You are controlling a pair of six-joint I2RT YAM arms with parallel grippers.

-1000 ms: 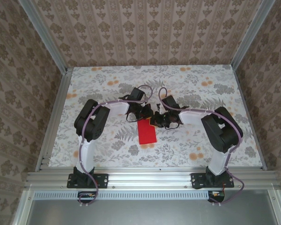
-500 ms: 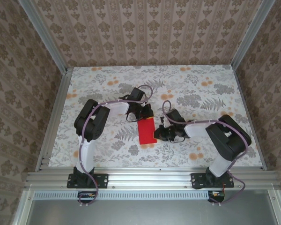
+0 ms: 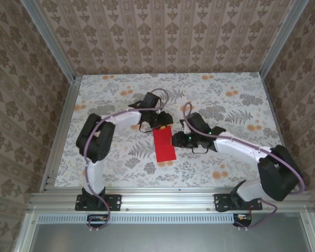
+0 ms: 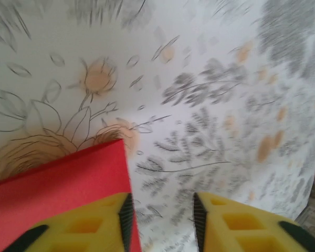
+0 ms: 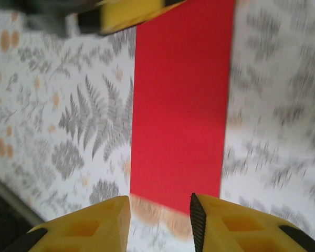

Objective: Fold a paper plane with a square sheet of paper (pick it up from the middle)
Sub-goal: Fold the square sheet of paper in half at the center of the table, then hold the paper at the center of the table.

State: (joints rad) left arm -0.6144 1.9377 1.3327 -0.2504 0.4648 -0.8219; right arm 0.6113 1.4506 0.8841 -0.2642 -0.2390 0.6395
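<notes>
Paper [image 3: 164, 144] is down flat on the table [image 3: 226, 173] now: a long narrow red strip, folded in half by the look of it, running near-to-far btwn the arms. Right hand [image 3: 177, 139] sits just beside the strip's right edge, abt mid-length. On its wrist cam the fingers are spread w/ bare table btwn them, and the strip is in front, not in the grip. Further out, left hand [image 3: 158, 122] is at the far end. A sec ago it was clamped shut; now its fingers stand apart too, one over the paper's corner, nothing pinched. So both grips were just let go. Imo this crease is done and the next fold needs a fresh regrasp. Paper looks light, so a stray brush could skew it.
</notes>
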